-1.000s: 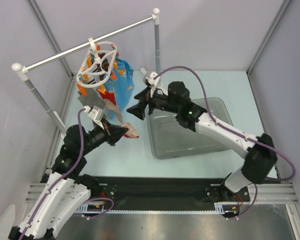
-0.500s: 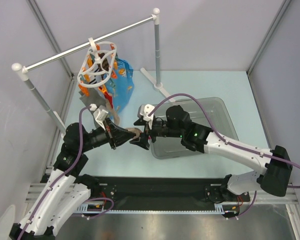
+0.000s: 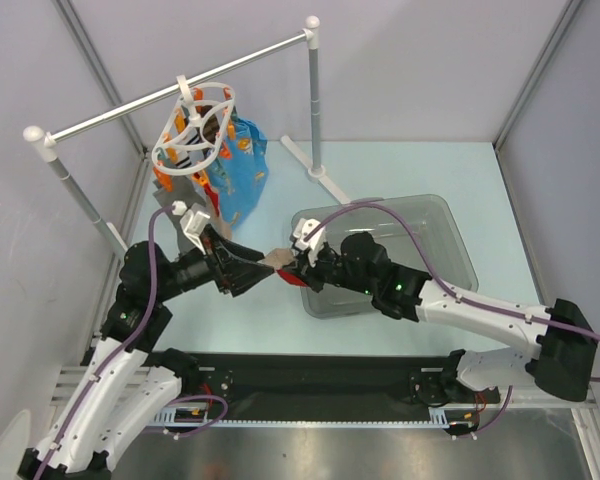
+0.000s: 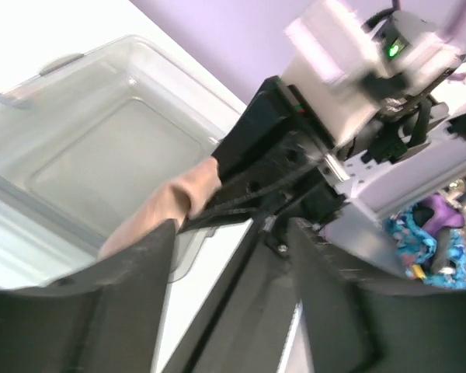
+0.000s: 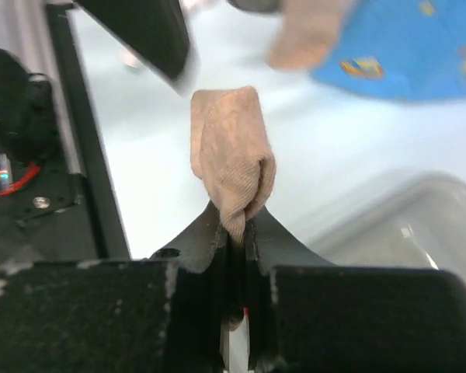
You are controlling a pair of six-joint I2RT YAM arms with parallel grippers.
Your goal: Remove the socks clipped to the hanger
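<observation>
A beige-pink sock (image 5: pixel 231 151) stands up folded from my right gripper (image 5: pixel 234 225), which is shut on its lower end. From above, this sock (image 3: pixel 277 260) lies between the two grippers, just left of the bin. My left gripper (image 4: pixel 231 233) is open, its fingers wide apart, and the sock (image 4: pixel 167 210) shows just past its left finger. The white ring hanger (image 3: pixel 193 130) hangs from the rail with orange clips and a striped sock (image 3: pixel 185 160) under it. Another beige sock (image 5: pixel 307 31) hangs blurred in the right wrist view.
A clear plastic bin (image 3: pixel 435 225) sits right of centre, under my right arm. A bright blue printed cloth (image 3: pixel 238 165) hangs beside the hanger. The white rail (image 3: pixel 130 108) runs on two posts (image 3: pixel 314 100) across the back left.
My right arm came down from near the hanger to the left gripper and shut on the beige-pink sock. The left gripper, shut on it before, has opened.
</observation>
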